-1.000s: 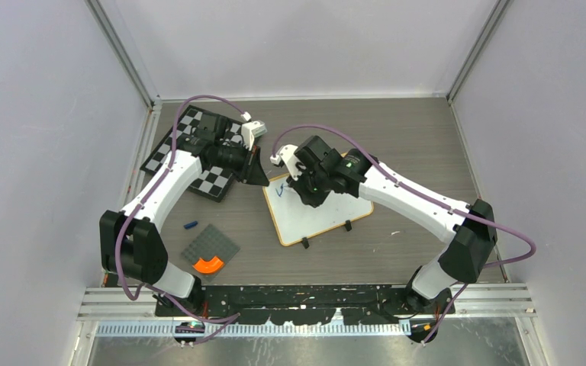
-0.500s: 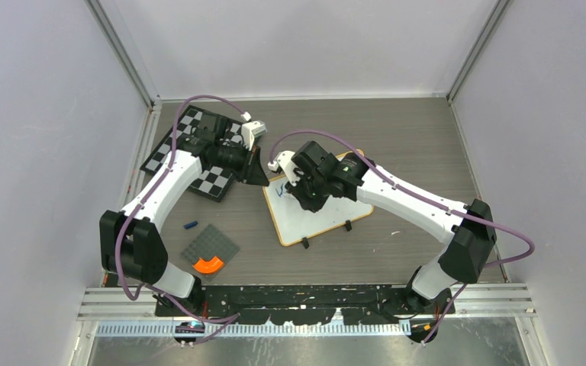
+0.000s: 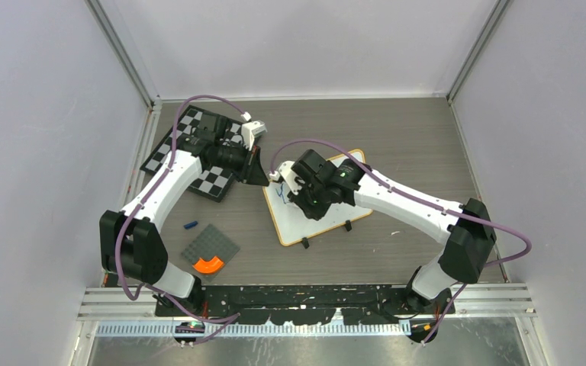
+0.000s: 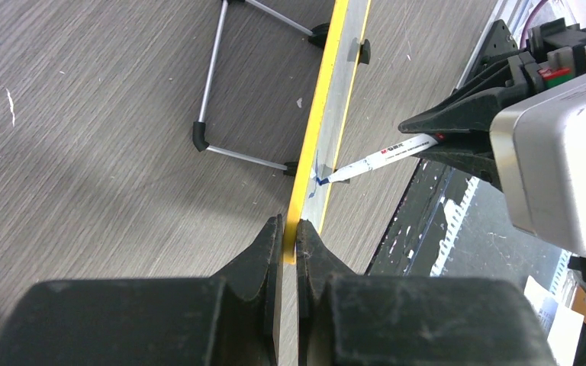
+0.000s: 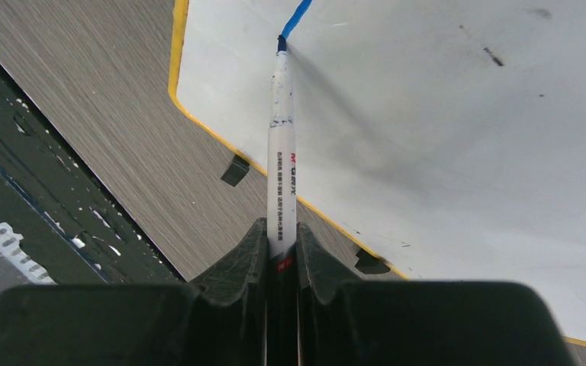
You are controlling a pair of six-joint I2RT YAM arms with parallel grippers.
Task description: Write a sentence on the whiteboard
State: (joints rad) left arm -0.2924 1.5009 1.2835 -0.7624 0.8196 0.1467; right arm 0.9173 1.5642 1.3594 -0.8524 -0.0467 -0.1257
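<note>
Whiteboard (image 5: 442, 114) beneath marker (image 5: 281, 152) in right claw (image 5: 281, 232)

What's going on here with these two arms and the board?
The right gripper is shut on a white marker, whose tip touches the whiteboard at the end of a short blue stroke. The left gripper pinches the board's frame at one edge, apparently to steady it. Only a few blue marks are on the board.

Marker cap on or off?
Off. The marker has its bare blue tip on the whiteboard, at the end of a blue stroke; the right gripper grips its barrel.
</note>
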